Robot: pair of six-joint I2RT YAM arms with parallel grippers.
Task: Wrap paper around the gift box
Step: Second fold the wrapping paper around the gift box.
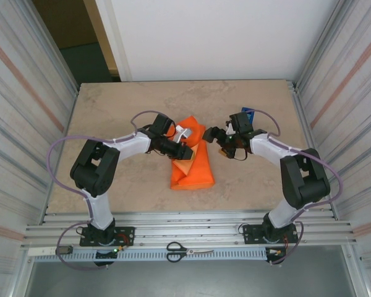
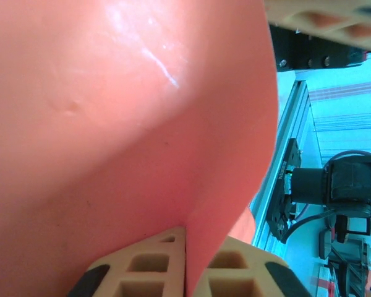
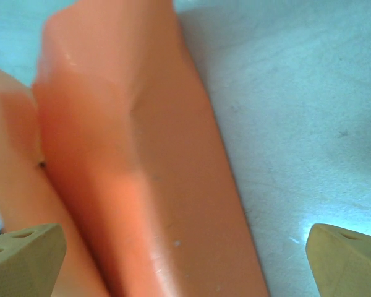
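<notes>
1. Orange paper (image 1: 195,170) lies near the middle of the stone-patterned table (image 1: 111,111). It is folded into a bulky wedge with loose flaps raised at its far end. What the folds cover is hidden.
2. The left gripper (image 1: 185,151) reaches in from the left over the upper part of the bundle. In the left wrist view its two fingers (image 2: 142,269) stand almost together, with an edge of the sheet running down between them, so it pinches the paper.
3. The right gripper (image 1: 216,142) hangs just beside the bundle's right edge. In the right wrist view its fingers (image 3: 25,247) are spread wide, one over the paper and the other over bare table. They grip nothing.
4. A blue tape dispenser (image 1: 248,114) sits on the table just behind the right gripper, apart from the paper.
5. Black-handled scissors (image 1: 187,250) lie on the metal rail (image 1: 235,223) at the near edge, between the two arm bases.
</notes>
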